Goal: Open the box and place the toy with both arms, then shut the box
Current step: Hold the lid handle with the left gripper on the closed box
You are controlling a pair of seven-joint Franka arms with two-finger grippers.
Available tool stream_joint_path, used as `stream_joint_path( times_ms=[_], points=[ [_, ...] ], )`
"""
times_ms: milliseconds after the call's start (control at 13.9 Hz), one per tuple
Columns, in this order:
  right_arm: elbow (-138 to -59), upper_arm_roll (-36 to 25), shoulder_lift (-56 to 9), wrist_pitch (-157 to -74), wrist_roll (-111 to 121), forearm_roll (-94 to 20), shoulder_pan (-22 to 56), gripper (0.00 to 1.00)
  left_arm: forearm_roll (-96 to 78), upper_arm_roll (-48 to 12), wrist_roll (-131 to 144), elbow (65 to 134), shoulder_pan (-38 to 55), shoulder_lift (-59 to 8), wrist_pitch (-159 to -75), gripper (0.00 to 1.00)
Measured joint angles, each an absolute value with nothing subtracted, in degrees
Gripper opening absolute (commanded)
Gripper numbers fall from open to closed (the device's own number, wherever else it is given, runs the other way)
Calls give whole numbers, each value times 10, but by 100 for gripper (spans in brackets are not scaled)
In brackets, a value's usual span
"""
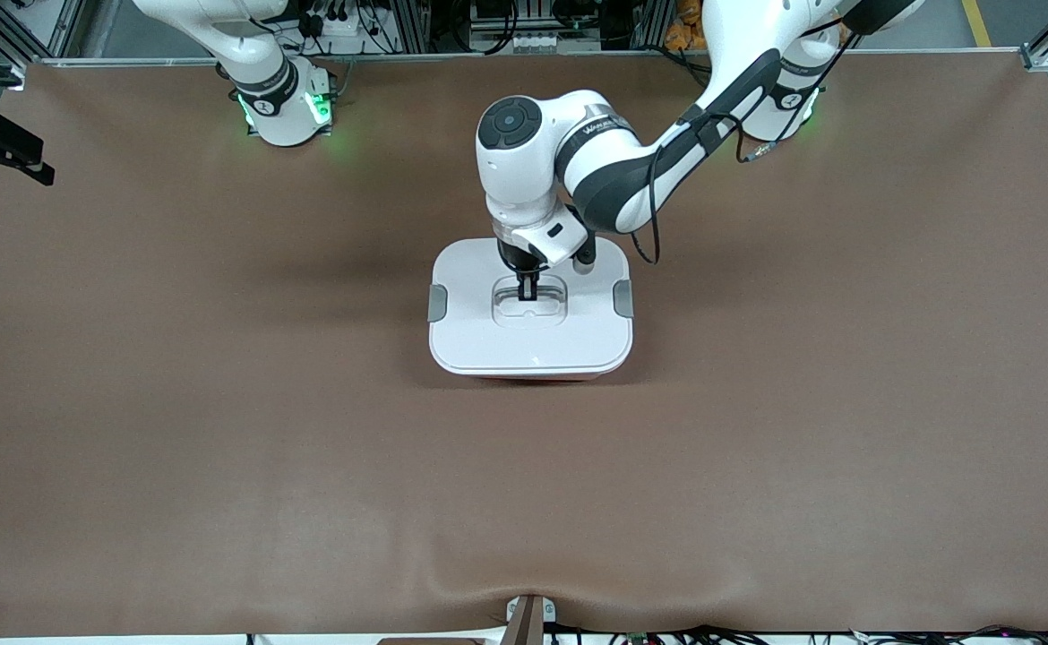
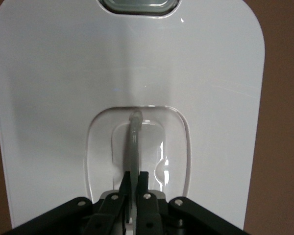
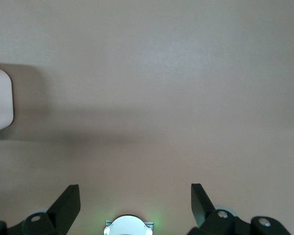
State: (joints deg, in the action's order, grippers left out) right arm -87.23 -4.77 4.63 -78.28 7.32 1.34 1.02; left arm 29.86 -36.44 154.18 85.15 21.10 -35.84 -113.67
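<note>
The box (image 1: 488, 336) stands at the middle of the table with its white lid (image 2: 63, 88) on and a grey clip (image 1: 436, 302) at each end. A thin strip of the tub (image 1: 533, 378) shows under the lid's edge nearest the front camera. My left gripper (image 1: 528, 288) reaches straight down into the lid's recessed centre. In the left wrist view the left gripper (image 2: 134, 176) is shut on the thin upright handle (image 2: 134, 142). My right gripper (image 3: 135, 196) hangs open and empty over bare table near its base, with a corner of the box (image 3: 0, 100) at the view's edge. The toy is out of view.
Brown cloth (image 1: 219, 430) covers the table. The two arm bases (image 1: 287, 107) glow green along the edge farthest from the front camera. My black right gripper is held high at the right arm's end of the table.
</note>
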Motion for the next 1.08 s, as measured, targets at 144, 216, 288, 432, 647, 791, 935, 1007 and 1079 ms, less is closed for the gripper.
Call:
stream_joint_path(
  times_ms=[144, 216, 288, 432, 647, 791, 935, 1007, 1079],
  points=[
    [-872, -48, 46, -783, 73, 13, 10, 100, 299, -364, 1542, 853, 211, -359, -1137, 0],
    [-872, -48, 46, -783, 73, 13, 10, 100, 299, -364, 1541, 853, 211, -359, -1137, 0],
    [-872, -48, 46, -783, 73, 13, 10, 100, 299, -364, 1541, 854, 211, -359, -1138, 0],
    [-872, -48, 46, -783, 73, 13, 10, 100, 299, -364, 1541, 855, 210, -359, -1140, 0],
    [-872, -48, 46, -783, 73, 13, 10, 100, 299, -364, 1539, 858, 210, -359, -1142, 0],
    [-872, -48, 46, -783, 73, 13, 10, 100, 299, -364, 1538, 860, 210, -359, -1143, 0],
    [-872, -48, 46, -783, 73, 13, 10, 100, 299, -364, 1538, 860, 210, -359, -1143, 1],
    [-872, -48, 46, -783, 73, 13, 10, 100, 299, -364, 1538, 860, 210, -359, -1144, 8],
    [-872, -48, 46, -783, 73, 13, 10, 100, 299, -364, 1537, 862, 210, -359, -1144, 8]
  ],
)
